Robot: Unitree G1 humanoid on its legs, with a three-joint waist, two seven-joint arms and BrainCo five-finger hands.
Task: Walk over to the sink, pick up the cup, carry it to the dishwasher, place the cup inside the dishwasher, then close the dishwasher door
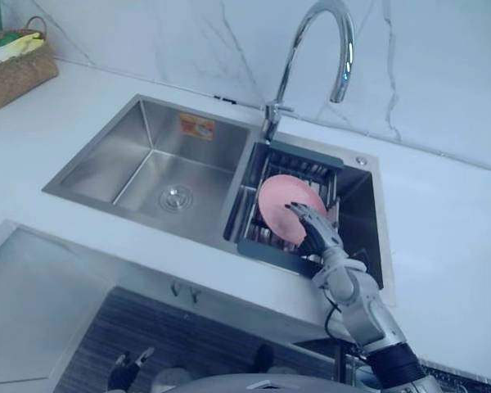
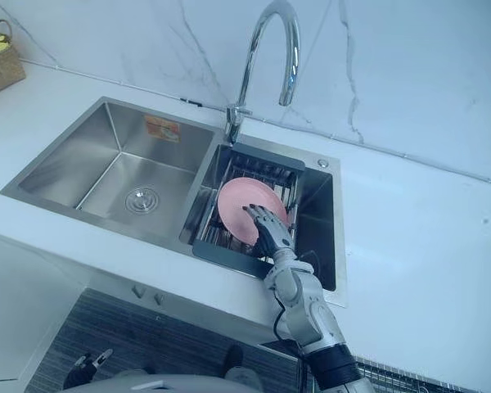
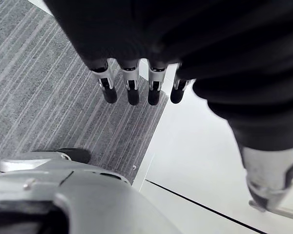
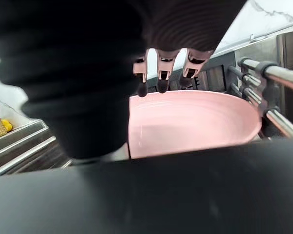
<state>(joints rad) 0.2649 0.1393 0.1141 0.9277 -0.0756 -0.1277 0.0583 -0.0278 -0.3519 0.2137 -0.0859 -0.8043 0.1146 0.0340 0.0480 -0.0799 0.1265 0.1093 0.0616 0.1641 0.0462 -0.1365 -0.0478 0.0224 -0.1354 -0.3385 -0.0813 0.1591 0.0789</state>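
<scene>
My right hand [image 1: 315, 231] is out over the drain rack [image 1: 262, 250] in the right basin of the sink [image 1: 147, 155], so I judge this to be the pick-up step. I see no cup. What lies just under my fingers [image 4: 162, 73] is a shallow pink dish [image 1: 277, 203], propped in the rack. Those fingers are straight and close together, with their tips over the middle of the dish. They pinch nothing, and I cannot tell whether they touch it, nor can I make out my thumb. Next, I think, I must hook the fingers over the dish's far rim, bring the thumb against the near face, and close before lifting clear of the rack's bars. My left hand [image 3: 132, 87] hangs at my side, its fingers straight and slightly apart, holding nothing.
</scene>
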